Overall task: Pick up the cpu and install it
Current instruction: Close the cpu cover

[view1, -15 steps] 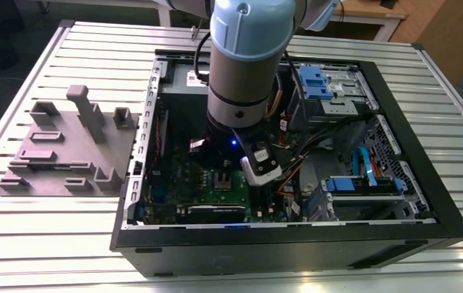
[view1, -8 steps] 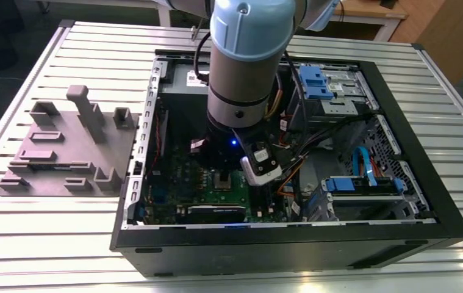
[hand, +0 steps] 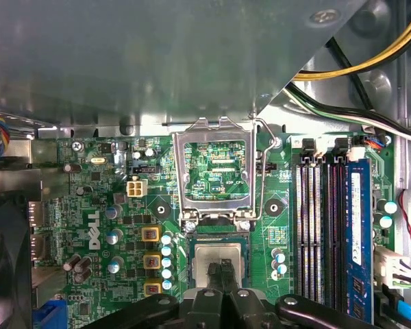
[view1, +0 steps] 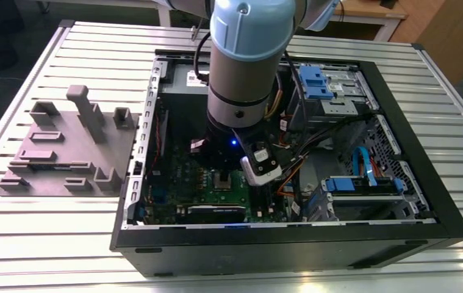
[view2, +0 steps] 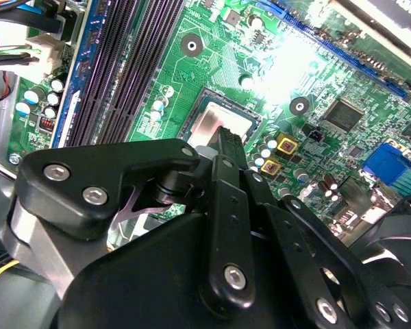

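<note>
The cpu (hand: pixel 207 258) lies flat in its socket on the green motherboard (hand: pixel 89 205), its pale silver top showing in both wrist views (view2: pixel 209 126). My gripper (hand: pixel 220 271) hangs right over the chip's middle. Its two dark fingers (view2: pixel 228 147) are pressed together, shut with nothing between them, tips at or just above the metal top. The socket's metal bracket (hand: pixel 216 130) stands flipped open beside the chip. In the exterior view my arm (view1: pixel 243 79) reaches straight down into the open computer case (view1: pixel 296 235) and covers most of the gripper.
A grey power-supply box (hand: pixel 123 55) overhangs the board near the socket. Memory slots and a blue memory stick (hand: pixel 356 233) run along one side, with loose cables (hand: pixel 342 103) beyond. Outside the case, a grey-mauve block with posts (view1: pixel 68 146) sits on the slatted table at the exterior view's left.
</note>
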You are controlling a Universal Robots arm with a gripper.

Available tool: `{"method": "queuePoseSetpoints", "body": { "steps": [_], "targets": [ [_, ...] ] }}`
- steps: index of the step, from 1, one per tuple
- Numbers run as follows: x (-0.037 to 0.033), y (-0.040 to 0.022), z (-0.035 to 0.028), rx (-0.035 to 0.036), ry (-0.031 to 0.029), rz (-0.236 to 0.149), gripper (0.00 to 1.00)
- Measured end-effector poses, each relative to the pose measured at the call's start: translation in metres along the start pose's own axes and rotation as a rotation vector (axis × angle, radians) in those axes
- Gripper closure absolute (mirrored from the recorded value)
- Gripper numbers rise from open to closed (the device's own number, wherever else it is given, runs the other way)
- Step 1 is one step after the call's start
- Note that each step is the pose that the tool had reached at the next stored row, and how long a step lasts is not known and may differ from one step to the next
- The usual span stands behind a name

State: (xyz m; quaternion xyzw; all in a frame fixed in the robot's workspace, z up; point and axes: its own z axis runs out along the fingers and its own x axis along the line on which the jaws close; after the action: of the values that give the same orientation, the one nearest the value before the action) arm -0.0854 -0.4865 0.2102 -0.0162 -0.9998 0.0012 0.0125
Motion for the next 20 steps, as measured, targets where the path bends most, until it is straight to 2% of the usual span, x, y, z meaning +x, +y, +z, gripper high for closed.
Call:
{"method": "queuePoseSetpoints", "body": {
  "steps": [5, 9, 14, 20],
  "targets": [
    [0.0, 0.0, -0.0003, -0.0002, 0.0, 0.0, 0.89],
    [0.0001, 0.0, -0.0038, 0.0, 0.0001, 0.0, 0.89],
    [0.0003, 0.0, -0.0122, -0.0001, 0.0, 0.0, 0.89],
    [0.0007, -0.0001, -0.0279, 0.0001, 0.0001, 0.0, 0.89]
  ]
}}
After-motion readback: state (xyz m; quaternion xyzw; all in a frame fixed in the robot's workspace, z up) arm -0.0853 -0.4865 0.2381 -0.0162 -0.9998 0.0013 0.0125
